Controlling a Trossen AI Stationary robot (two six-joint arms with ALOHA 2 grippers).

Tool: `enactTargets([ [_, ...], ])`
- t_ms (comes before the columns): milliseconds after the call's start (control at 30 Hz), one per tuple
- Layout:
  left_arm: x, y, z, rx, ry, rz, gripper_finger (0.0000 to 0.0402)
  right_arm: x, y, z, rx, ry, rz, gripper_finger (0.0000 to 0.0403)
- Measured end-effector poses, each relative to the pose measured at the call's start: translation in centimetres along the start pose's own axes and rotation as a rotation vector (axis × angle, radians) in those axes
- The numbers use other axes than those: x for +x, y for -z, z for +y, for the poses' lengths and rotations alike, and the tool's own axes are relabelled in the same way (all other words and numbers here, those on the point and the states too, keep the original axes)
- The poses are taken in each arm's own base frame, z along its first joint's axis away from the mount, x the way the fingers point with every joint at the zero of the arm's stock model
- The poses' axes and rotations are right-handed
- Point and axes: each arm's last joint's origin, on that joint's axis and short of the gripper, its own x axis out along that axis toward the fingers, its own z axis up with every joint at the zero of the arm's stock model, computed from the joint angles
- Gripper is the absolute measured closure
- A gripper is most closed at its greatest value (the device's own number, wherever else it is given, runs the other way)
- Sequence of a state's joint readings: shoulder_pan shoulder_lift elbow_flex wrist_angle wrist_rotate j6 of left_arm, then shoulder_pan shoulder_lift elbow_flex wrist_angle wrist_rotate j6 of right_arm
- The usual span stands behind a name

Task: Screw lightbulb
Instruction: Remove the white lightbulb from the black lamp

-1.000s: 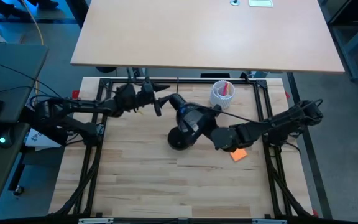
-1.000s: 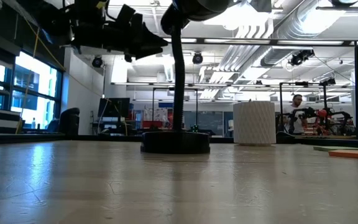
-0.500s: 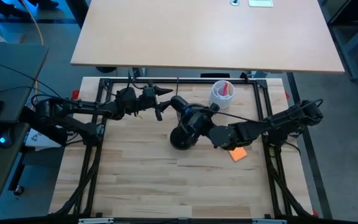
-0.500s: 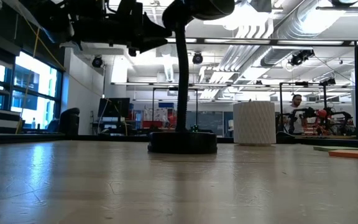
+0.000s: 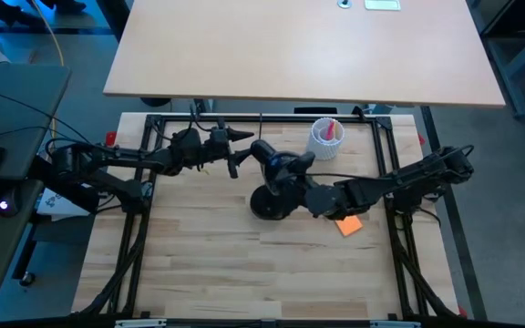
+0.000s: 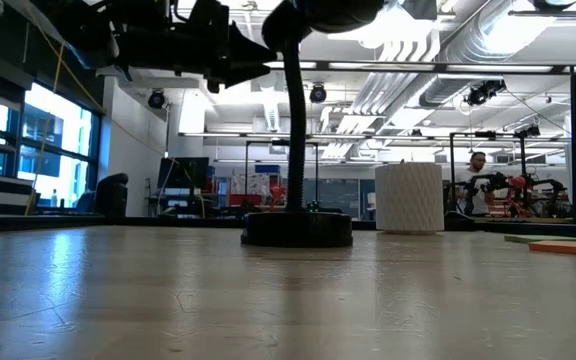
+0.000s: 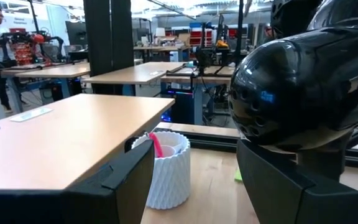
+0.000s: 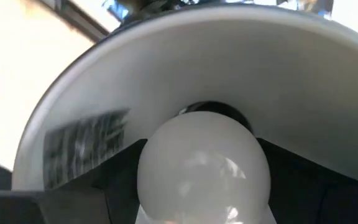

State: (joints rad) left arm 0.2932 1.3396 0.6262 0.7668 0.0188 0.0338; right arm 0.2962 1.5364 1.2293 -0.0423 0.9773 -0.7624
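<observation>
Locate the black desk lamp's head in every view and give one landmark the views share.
High view: lamp head, centre, above its round base.
Low view: top edge, over the curved neck.
Left wrist view: glossy black dome, right side.
Right wrist view: white inside of the shade, lightbulb at its centre.
Shared landmark: white cup.

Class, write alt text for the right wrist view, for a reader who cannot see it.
A white lightbulb fills the centre, held between the right end effector's dark fingers, its far end at the dark socket inside a lamp shade. The shade's pale inner surface curves around the bulb, with a grey label to one side.
</observation>
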Motion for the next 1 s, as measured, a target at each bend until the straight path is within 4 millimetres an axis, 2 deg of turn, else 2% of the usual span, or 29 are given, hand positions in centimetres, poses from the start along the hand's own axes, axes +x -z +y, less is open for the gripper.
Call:
enactTargets([
  [333, 0.0, 0.1, 0.0, 0.000, -0.001, 0.013, 0.0177, 0.0, 0.2, 0.2, -0.578, -0.013, 0.014, 0.0135],
  [433, 0.0, 0.1, 0.0, -0.004, -0.001, 0.014, 0.0177, -0.1, 0.2, 0.2, -0.689, -0.009, 0.021, 0.0135],
  [733, 0.0, 0.2, 0.0, -0.005, -0.004, 0.021, 0.0177, -1.2, -0.4, 0.7, -0.760, -0.003, -0.003, 0.0135],
  [1000, 0.0, 0.2, 0.0, -0.008, -0.005, 0.022, 0.0177, -0.7, -0.1, 0.4, -0.554, 0.005, 0.019, 0.0132],
])
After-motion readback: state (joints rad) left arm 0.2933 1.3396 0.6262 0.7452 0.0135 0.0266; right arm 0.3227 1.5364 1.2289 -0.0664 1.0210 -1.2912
